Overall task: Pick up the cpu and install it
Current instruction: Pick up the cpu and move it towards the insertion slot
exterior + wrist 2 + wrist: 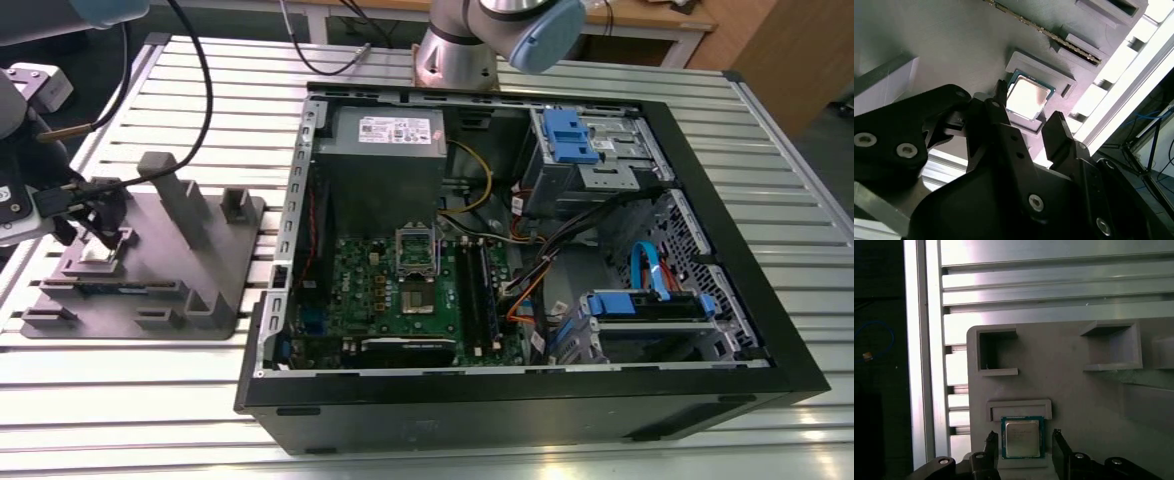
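Gripper (1024,437), black, two-fingered: seen closest to the lens in both wrist views, poised low over the grey plastic fixture (1079,385). The jaws are spread apart and nothing is clamped. One finger (991,441) is set on each side of the cpu (1022,437). In the first wrist view a narrow strip of fixture is seen between each fingertip and the chip's nearest edge.

Cpu: laid flat in a shallow recess of the fixture, with the silver-grey metal top turned up toward the wrist cameras and a thin green rim showing round it. The outline is near square, so no long axis can be told. Its edges are lined up with the recess walls, and two opposite edges are faced by the fingers.

Fixture: placed on the slotted aluminium table (134,400) at the exterior view's left, just beside the open computer case (534,420).

Motherboard (387,300): mounted inside the case, with a silver socket frame (416,248) on it, well apart from the cpu.
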`<move>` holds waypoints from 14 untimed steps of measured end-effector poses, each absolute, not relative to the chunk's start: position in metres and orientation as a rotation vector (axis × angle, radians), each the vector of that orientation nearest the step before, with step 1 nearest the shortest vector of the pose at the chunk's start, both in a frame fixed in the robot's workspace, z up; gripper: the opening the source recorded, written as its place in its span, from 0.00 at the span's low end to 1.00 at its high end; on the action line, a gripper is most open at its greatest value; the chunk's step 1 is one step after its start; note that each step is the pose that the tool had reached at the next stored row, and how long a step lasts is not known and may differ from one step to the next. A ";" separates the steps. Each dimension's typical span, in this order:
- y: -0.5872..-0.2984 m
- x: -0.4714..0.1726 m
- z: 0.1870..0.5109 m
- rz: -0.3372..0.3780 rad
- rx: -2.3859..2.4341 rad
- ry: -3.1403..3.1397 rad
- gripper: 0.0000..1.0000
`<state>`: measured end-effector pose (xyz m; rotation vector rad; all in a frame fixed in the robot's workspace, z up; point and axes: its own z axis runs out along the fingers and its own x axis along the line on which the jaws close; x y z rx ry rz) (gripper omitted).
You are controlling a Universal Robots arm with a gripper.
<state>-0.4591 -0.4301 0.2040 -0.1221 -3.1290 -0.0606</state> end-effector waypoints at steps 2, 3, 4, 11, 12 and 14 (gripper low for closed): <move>-0.430 -0.459 0.204 -0.061 -0.122 -3.129 0.56; -0.430 -0.459 0.204 -0.061 -0.122 -3.129 0.56; -0.430 -0.459 0.204 -0.061 -0.122 -3.129 0.62; -0.430 -0.459 0.201 -0.062 -0.122 -3.140 0.62; -0.430 -0.459 0.200 -0.062 -0.122 -3.140 0.62; -0.430 -0.459 0.197 -0.062 -0.122 -3.140 0.62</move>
